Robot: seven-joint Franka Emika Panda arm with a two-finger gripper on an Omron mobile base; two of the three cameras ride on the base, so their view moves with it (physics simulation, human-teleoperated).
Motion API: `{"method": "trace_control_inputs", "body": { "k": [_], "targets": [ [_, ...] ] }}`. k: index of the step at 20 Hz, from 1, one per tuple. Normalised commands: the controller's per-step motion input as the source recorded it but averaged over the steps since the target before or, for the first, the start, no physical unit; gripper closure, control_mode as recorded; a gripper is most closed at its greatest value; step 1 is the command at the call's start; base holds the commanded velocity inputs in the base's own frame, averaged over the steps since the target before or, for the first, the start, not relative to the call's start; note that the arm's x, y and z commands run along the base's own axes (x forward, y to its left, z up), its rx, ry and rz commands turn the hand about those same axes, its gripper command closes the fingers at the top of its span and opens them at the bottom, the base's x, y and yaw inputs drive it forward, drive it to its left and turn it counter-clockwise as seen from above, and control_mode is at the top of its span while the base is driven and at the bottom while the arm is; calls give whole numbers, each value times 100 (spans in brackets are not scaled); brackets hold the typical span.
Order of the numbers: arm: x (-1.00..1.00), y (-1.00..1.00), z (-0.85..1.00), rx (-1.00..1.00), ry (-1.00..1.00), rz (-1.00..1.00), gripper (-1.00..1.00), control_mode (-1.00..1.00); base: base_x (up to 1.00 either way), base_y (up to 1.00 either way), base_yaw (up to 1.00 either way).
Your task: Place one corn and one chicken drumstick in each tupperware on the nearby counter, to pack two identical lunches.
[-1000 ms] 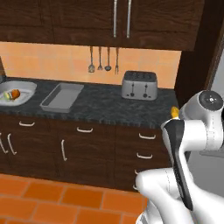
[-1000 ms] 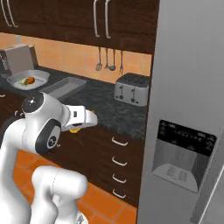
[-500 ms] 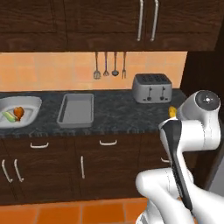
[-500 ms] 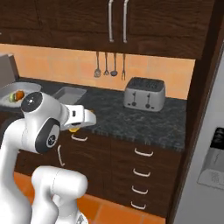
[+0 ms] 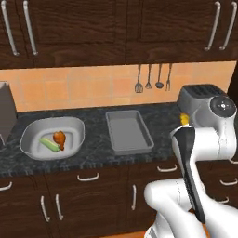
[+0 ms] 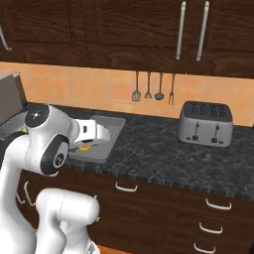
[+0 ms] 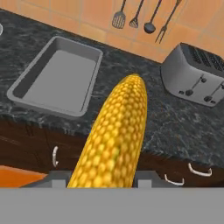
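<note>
Tool (image 7: 105, 177) grips my corn (image 7: 114, 140) at its base, out before the worktop (image 7: 175, 127) near the grey tray (image 7: 57, 76); stiff, bumpy, light, it shouldn't slip.

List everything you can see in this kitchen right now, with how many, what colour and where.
corn: one in the gripper, yellow, sticking out over the counter edge
cucumber: one, pale green-yellow, in the pale tub
chicken drumstick: one, orange-brown, in the pale tub beside the cucumber
pale tub: one, grey-white, left on the counter
grey tray: one, dark grey, mid-counter
counter: one, black speckled, over brown drawers
toaster: one, silver, right on the counter
utensils: four, dark, hanging on the orange tiled wall
upper cabinets: dark brown, silver handles
gripper: one, shut on the corn
</note>
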Motion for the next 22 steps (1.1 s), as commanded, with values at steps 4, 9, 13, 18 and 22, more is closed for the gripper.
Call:
{"method": "trace_control_inputs", "body": {
  "k": [4, 9, 13, 18, 22],
  "targets": [
    [0, 0, 0, 0, 0, 0, 100, 100, 66, 76, -11],
    [98, 19, -96, 21, 10, -1, 100, -100, 0, 0, 0],
    [100, 6, -70, 4, 5, 0, 100, -100, 0, 0, 0],
    [78, 9, -28, -6, 7, 0, 100, -100, 0, 0, 0],
    [42, 0, -57, 0, 23, 0, 100, -100, 0, 0, 0]
  ]
}}
